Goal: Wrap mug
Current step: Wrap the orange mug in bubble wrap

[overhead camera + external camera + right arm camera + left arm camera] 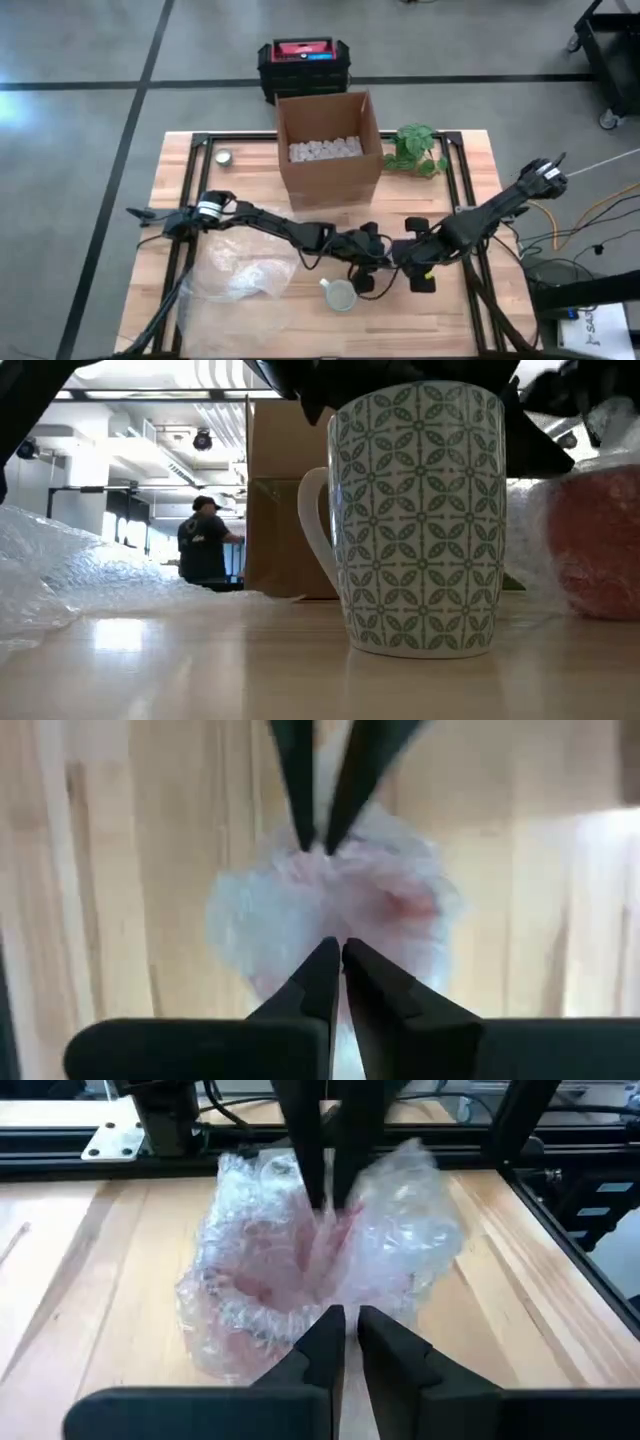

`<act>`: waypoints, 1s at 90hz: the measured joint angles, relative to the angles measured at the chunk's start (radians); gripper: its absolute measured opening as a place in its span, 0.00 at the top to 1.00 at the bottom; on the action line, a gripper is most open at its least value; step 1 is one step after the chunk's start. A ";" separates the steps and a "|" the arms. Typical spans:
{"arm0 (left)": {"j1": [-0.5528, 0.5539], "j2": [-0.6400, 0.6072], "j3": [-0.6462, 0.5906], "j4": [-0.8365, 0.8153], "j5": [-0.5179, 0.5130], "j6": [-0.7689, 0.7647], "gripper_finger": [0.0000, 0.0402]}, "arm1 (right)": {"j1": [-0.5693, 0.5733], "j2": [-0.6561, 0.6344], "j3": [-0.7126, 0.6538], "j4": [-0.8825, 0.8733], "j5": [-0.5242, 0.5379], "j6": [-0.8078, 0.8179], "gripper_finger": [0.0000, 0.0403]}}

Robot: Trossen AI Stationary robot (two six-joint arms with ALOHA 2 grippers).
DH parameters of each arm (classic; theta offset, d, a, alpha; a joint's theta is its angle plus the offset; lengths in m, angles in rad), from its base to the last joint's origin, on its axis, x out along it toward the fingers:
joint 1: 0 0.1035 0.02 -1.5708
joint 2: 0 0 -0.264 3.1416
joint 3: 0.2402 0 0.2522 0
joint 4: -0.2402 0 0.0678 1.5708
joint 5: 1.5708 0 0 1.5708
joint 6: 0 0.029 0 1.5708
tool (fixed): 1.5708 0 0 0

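Beside the patterned mug (420,520), both grippers pinching a bubble-wrapped red mug (310,1270).

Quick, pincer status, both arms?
Left pincer: shut on the bubble-wrapped bundle.
Right pincer: shut on the same bundle, opposite side.

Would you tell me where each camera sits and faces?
High: overhead, looking down at table and both arms.
Low: tabletop level, facing mug; no gripper clear.
Left wrist: behind left gripper, facing bundle.
Right wrist: behind right gripper, facing it too.
Both wrist views share the bundle.
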 joint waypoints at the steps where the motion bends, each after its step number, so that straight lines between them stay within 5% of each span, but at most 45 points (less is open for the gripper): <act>1: 0.000 0.000 0.000 0.000 0.000 0.000 0.95 | 0.001 -0.004 0.000 0.000 -0.001 0.004 0.98; 24: 0.000 0.000 0.000 -0.001 0.000 0.000 0.95 | 0.054 -0.038 -0.039 0.124 -0.062 -0.047 0.98; 68: 0.000 0.000 0.000 0.003 0.004 0.000 0.95 | 0.005 0.173 -0.226 0.251 0.001 -0.050 0.98; 90: -0.001 0.000 0.000 -0.003 0.003 0.000 0.95 | 0.004 0.220 -0.150 0.174 -0.001 -0.104 0.98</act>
